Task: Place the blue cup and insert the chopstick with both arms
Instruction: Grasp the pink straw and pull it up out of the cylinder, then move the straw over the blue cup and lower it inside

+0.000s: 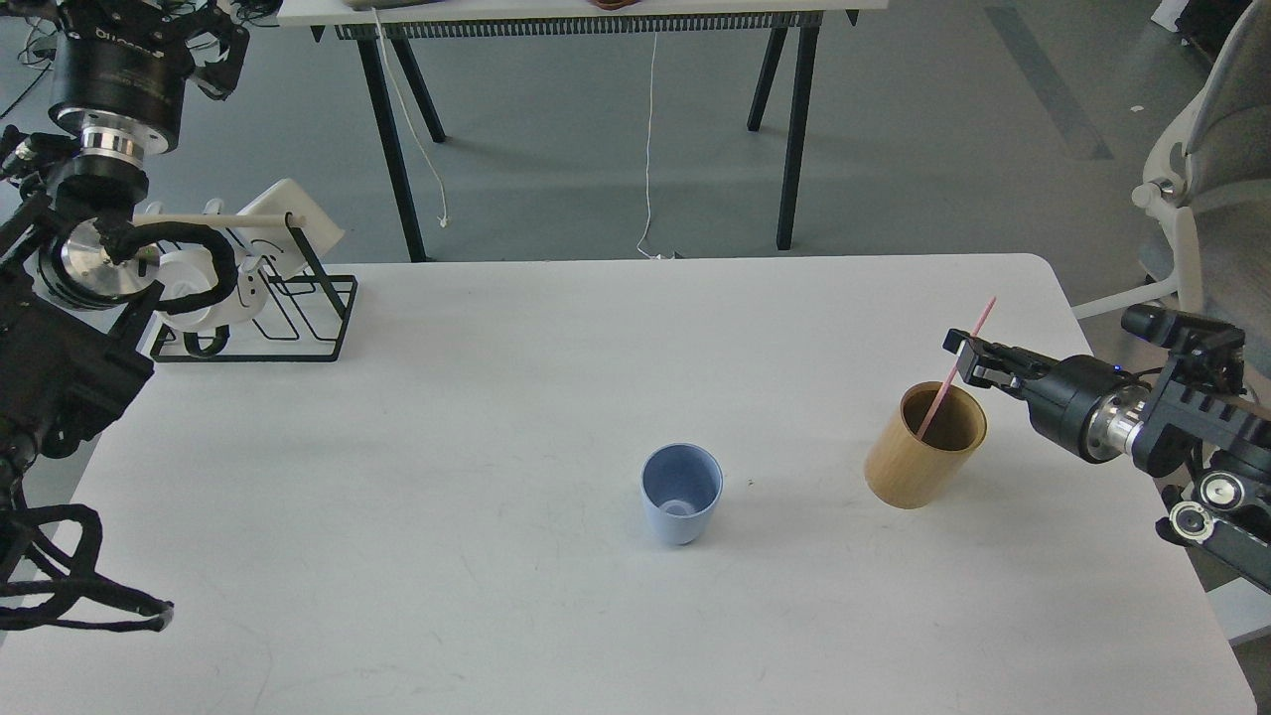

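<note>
**Right gripper at the chopstick**

At the counter's right side, right gripper meets the pink chopstick, fingers narrow, grip unclear. Stick leans in the tan holder. Blue cup stands upright mid-counter, apart. Left gripper is raised top-left; opening unclear.

Only one marking is seen: small white lettering printed on the black housing of the left arm, above its silver ring. The letters are too small and cut off to be read. No other text, label or number is made out.
</note>
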`<state>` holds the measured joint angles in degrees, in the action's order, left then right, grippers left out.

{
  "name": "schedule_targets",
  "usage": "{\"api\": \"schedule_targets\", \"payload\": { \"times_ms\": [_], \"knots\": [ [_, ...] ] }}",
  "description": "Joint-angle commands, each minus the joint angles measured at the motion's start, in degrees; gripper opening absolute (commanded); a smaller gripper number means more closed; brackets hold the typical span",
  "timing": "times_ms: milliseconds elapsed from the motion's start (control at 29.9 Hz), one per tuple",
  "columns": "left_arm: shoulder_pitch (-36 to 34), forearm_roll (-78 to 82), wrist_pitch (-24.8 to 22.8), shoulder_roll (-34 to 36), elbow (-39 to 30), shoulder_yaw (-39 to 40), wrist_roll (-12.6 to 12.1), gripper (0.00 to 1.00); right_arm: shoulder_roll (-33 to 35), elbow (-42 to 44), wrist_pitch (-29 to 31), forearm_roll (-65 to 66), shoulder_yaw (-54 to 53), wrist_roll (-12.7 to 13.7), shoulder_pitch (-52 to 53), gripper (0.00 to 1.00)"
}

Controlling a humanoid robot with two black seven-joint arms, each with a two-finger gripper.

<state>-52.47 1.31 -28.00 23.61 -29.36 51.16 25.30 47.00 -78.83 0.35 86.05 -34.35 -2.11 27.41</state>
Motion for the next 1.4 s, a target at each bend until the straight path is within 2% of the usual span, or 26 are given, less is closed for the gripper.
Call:
{"api": "schedule_targets", "payload": {
  "times_ms": [0,267,502,568,702,936,1371],
  "knots": [
    [0.0,0.0,0.0,0.6,-0.1,0.0,0.0,0.99,2.6,-2.5,-0.1,-0.1,-0.4,0.0,0.0,0.01],
    [-0.2,0.0,0.0,1.2,-0.3,0.1,-0.1,0.99,13.3,-11.9,-0.1,-1.0,-5.1,-0.1,0.9,0.01],
    [-0.1,0.0,0.0,1.1,-0.3,0.0,-0.2,0.99,13.8,-14.1,0.8,-1.8,-16.2,0.2,4.7,0.01],
    [-0.2,0.1,0.0,1.1,-0.3,-0.3,-0.5,0.99,12.2,-15.8,1.1,-3.8,-16.3,0.2,6.5,0.01],
    [-0.3,0.2,0.0,1.0,0.2,-0.7,-0.9,0.99,3.9,-18.6,1.1,-4.7,-15.5,0.3,6.9,0.01],
    [-0.1,0.0,0.0,0.9,0.1,-0.7,-1.4,0.99,-3.7,-18.6,1.6,-3.4,-5.4,1.4,7.3,0.01],
    [-0.3,0.0,0.0,0.1,-0.1,-0.6,-1.3,0.99,-14.4,-10.6,1.9,0.3,3.1,1.2,8.4,0.01]
  ]
}}
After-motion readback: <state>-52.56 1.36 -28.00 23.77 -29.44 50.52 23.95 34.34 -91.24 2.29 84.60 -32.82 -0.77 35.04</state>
